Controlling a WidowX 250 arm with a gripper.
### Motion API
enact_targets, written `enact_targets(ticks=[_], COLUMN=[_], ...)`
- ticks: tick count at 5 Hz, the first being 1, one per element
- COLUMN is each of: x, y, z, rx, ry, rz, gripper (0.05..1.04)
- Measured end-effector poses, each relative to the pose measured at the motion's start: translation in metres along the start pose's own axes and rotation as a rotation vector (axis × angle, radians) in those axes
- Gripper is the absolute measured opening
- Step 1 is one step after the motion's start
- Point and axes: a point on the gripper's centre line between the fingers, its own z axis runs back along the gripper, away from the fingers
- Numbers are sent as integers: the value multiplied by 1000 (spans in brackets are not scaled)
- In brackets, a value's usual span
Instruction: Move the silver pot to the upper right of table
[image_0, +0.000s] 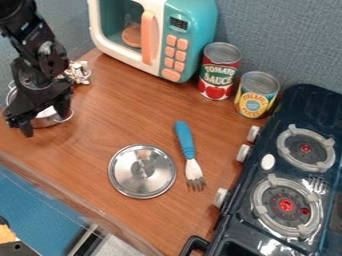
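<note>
The gripper (45, 121) hangs at the left side of the table, over the silver pot, with its two fingers spread wide apart. Partly covered by the gripper, the silver pot (51, 119) shows its lower wall and a wire handle at its right; another bit of metal rim peeks out at the left. Whether either finger touches the pot, I cannot tell. The wooden table (100, 117) extends to the upper right, up to the microwave and cans.
A teal toy microwave (190, 37) stands at the back, beside a tomato can (219, 71) and a yellow can (256, 95). A silver lid (141, 171) and blue-handled fork (186, 142) lie mid-table. The dark stove (267, 165) lines the right; a crinkled item (79, 72) sits behind the pot.
</note>
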Motion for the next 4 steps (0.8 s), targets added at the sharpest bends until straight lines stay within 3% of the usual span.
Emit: enact_targets(ticks=[1,2,4], x=[16,27,27], y=[1,8,22], z=[-9,-13,-16], rx=[17,2,18], ry=[-4,27,51], rz=[49,116,127], gripper=[1000,1000,1001])
